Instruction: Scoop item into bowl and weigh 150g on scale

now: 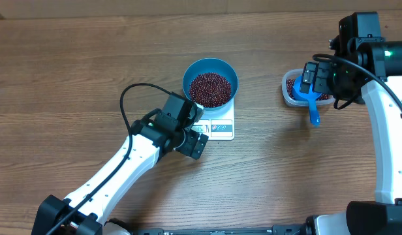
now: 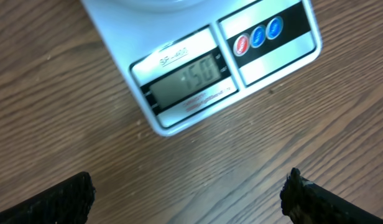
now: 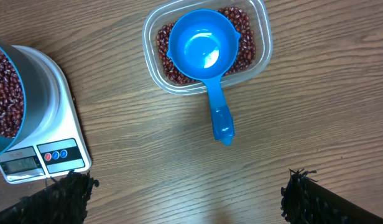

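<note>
Scale [image 2: 117,37], white, flat on wood table [image 2: 61,112]; display [image 2: 185,81] reading 150; one red and two blue buttons [image 2: 258,36] alongside. Left gripper [image 2: 190,186] fingertips [image 2: 61,202] dark, wide apart, empty, over bare wood before scale's front edge.

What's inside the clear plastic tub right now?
Red-brown beans, with the empty blue scoop sitting on them, handle over the rim. Whatever lies under the scoop is covered.
</note>
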### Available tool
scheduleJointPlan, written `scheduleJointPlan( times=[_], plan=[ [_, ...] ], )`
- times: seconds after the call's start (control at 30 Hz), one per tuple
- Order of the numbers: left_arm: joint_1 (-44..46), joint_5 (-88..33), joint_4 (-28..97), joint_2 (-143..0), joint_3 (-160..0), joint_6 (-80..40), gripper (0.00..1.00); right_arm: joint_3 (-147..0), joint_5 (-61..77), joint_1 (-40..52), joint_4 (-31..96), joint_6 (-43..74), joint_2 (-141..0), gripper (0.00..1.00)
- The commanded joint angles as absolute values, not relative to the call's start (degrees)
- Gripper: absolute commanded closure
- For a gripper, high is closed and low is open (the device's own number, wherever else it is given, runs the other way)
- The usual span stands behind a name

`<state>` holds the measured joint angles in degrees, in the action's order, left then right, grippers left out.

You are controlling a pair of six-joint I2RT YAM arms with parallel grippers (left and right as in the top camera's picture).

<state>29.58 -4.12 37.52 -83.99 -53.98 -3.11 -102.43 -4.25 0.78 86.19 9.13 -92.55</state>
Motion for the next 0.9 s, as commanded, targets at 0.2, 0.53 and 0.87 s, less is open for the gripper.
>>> scheduleJointPlan(
  times=[0.2,0.53,0.87],
  plan=[
    [30.4,-4.7,35.6,-79.9,-49.8,-5.4,0.01,-103.5,-3.7,0.6,86.0,8.5,-92.4,0.0],
    [30.4,-4.7,34.7,-78.2,-47.9,-5.4,0.01,-103.5,-3.7,0.6,86.0,8.5,-92.4,0.0],
    [30.4,-2.7,31.1,-75.8,-47.9,-2.1,0.01,-103.5,-3.7,0.6,86.0,8.5,-92.4,0.0]
  ],
)
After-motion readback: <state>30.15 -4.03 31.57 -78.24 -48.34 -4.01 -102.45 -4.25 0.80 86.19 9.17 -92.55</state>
